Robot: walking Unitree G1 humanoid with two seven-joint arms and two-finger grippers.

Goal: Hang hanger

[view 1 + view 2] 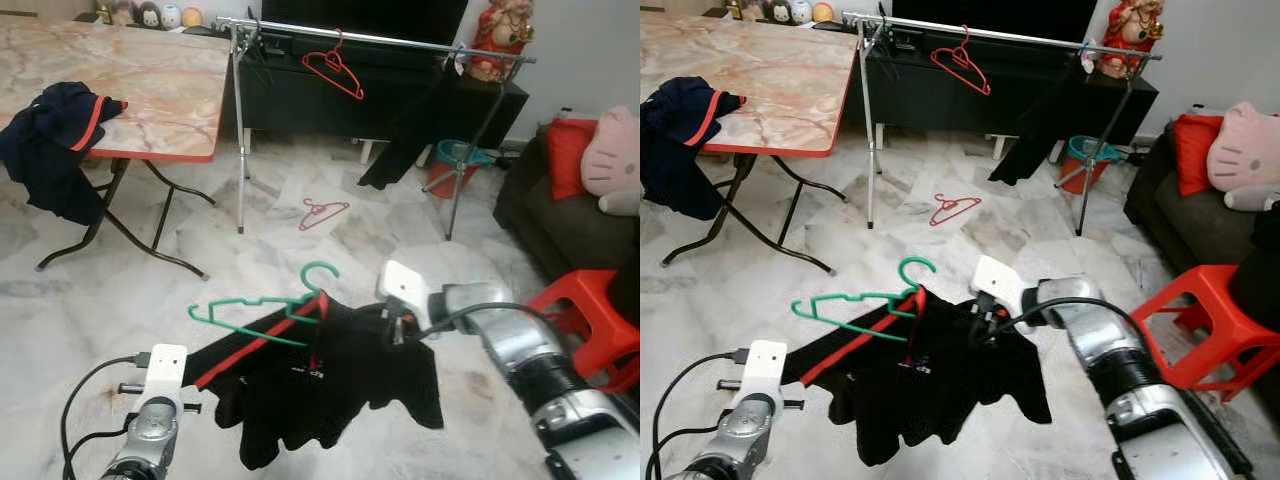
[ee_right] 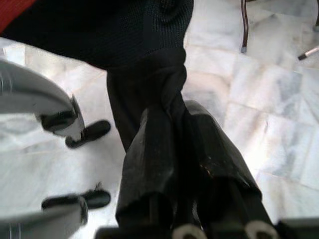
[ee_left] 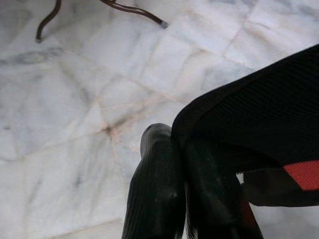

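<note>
Black shirt (image 1: 330, 375) with a red stripe hangs stretched between both arms above the marble floor (image 1: 250, 270). Left gripper (image 3: 177, 149) and right gripper (image 2: 182, 124) each pinch its fabric. Green hanger (image 1: 265, 310) sits half inside its collar.

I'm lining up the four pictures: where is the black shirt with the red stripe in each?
Left eye: black shirt low centre, held between both grippers.
Right eye: low centre.
Left wrist: at the black fingers, red stripe showing.
Right wrist: bunched between the fingers.
Landmark in the two eye views only: green hanger in its collar.
</note>
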